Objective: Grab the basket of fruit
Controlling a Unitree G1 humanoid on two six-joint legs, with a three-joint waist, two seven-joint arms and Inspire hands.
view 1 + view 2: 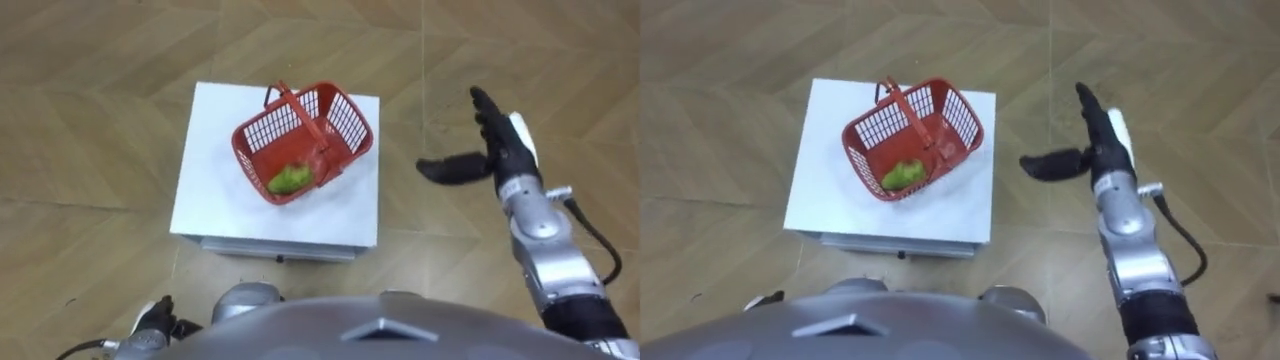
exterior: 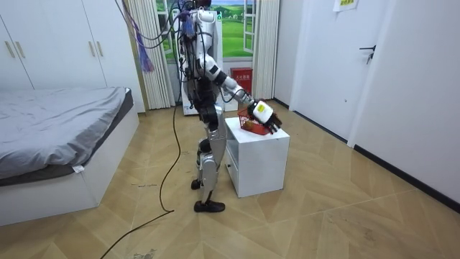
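The robot stands on the wooden floor [image 1: 90, 90] close against the near side of a low white cabinet [image 1: 220, 180], with a bed [image 2: 50, 122] off at the room view's left. Its right arm reaches forward from the shoulder and is bent a little at the elbow, so the forearm runs out past the cabinet's right edge.

The red fruit basket [image 1: 350, 125] sits on the cabinet's top, turned diagonally and lying toward the far right corner, its far end close to the far edge. Its handle [image 1: 300, 115] stands upright across the middle, and neither hand touches it.

The right hand [image 1: 500, 145] hangs over the floor just off the right edge, level with the basket and well apart from it. It is spread wide, with the fingers straight and pointing away from the robot, the palm turned toward the basket and the thumb [image 1: 450, 168] stuck out sideways toward the cabinet. The left hand [image 1: 155, 318] hangs low by the body, near the cabinet's near left corner; it is open.

A green fruit [image 1: 289, 179] lies in the basket's near end.
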